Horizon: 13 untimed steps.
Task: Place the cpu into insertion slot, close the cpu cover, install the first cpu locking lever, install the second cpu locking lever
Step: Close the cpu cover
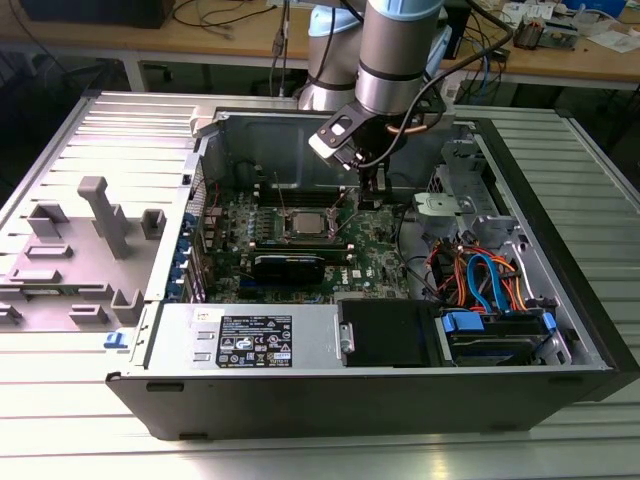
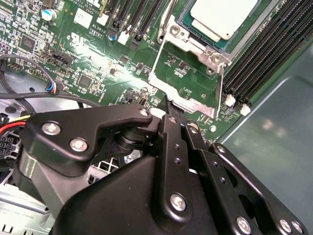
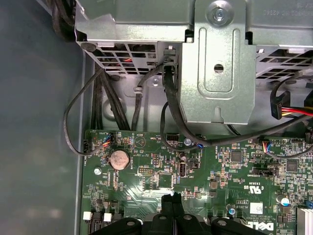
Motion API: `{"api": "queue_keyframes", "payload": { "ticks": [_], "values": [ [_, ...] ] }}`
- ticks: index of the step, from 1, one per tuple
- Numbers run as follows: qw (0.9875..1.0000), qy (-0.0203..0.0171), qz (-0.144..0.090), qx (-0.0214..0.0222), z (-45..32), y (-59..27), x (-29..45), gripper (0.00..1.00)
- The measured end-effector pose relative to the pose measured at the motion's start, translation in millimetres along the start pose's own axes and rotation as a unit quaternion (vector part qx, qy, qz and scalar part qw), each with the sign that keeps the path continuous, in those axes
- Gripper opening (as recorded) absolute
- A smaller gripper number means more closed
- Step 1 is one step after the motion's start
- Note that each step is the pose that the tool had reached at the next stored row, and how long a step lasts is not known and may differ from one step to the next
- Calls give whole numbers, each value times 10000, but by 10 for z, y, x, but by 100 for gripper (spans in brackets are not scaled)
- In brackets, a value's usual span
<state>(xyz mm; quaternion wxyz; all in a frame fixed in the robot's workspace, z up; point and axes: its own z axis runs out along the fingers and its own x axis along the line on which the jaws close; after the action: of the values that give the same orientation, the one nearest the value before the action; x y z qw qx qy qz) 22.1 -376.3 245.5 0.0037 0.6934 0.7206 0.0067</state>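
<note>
one cpu (image 2: 222, 17) lay seated; beside it your claw (image 2: 169, 108), pinched together, seemingly empty, sat at the raised cover (image 2: 188, 100); you needed gentle, even pressure.

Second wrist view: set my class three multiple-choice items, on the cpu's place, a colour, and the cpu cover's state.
1. Where is the cpu? A outside the case; B on the memory slots; C in the insertion slot.
2. The motherboard's colour? A green; B red; C white.
3. The cpu cover is: A shut over the cpu; B swung open; C missing.
C: its silvery top sits inside the slot's rim. A: the board shows green. B: the cover's window frames bare board beside the slot.
</note>
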Motion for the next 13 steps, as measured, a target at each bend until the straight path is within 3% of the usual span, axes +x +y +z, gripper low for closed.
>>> {"api": "queue_keyframes", "payload": {
  "ticks": [7, 13],
  "values": [
    [10000, 0, 0, 0, -1, -19, 1, 11],
    [10000, 0, 0, 0, -1, -88, 3, 11]
  ]
}}
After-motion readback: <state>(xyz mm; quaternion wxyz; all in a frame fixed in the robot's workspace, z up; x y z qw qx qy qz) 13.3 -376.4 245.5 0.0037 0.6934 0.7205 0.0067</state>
